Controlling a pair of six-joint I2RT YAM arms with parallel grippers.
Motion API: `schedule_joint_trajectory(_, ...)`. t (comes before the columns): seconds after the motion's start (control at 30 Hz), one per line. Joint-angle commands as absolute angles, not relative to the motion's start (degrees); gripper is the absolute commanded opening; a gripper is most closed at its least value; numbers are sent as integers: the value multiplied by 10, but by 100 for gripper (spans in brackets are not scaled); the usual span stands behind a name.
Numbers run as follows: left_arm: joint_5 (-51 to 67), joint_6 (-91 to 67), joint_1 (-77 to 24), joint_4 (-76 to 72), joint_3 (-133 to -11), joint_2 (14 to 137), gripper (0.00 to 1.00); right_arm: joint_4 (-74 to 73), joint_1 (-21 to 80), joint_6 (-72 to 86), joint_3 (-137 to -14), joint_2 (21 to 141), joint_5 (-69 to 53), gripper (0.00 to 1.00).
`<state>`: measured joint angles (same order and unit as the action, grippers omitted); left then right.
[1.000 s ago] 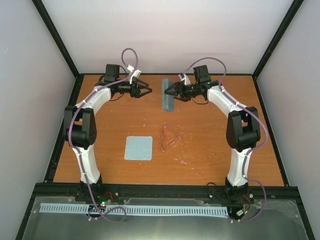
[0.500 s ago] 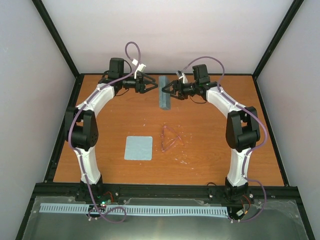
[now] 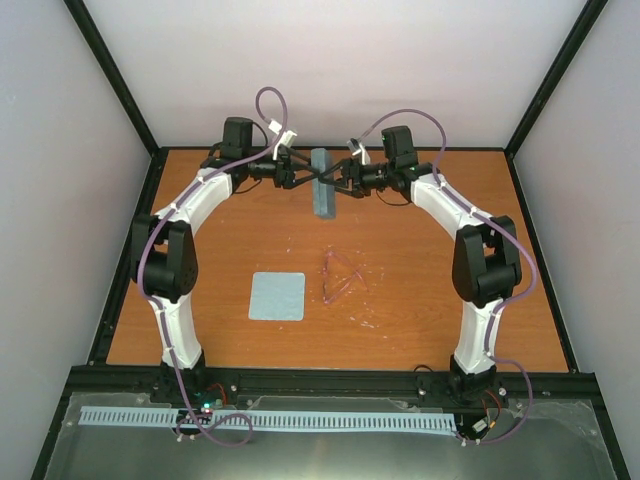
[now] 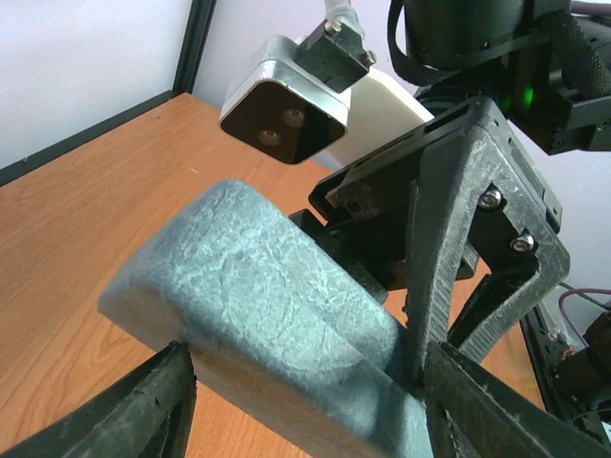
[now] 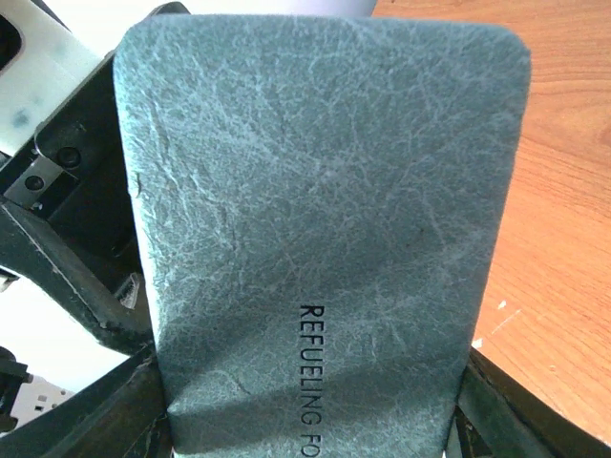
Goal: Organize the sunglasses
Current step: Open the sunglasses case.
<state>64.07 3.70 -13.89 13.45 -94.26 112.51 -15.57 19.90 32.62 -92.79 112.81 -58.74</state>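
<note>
L gripper (image 3: 305, 176): fingers (image 4: 158, 415) spread wide, astride the case (image 3: 323, 195), reaching in from its left. Case sits btwn them, but can't tell if they press on it. R gripper (image 3: 336, 180): reaches in from the right, fingers (image 5: 100, 415) against both sides of the case, pinching it. Case fills the whole gap in the wrist view. The 2 grippers nearly meet over the case's far half. Case: blue-grey, oblong, far-middle of table (image 3: 430, 290), long axis running near-far. Sunglasses (image 3: 341, 276) lie mid-table, nearer than the case, well apart from both grippers, untouched. Cloth (image 3: 277, 296) lies flat just left of sunglasses, slightly nearer.
</note>
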Motion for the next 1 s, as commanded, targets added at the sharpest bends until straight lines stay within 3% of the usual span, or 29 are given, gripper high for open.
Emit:
schedule_joint_trajectory(0.0, 622, 71, -143, 144, -934, 1113, 65, -119, 204, 332, -939, 1090, -622, 3)
schedule_joint_trajectory(0.97, 535, 216, -135, 205, -863, 1112, 64, -58, 196, 386, -934, 1008, -700, 3)
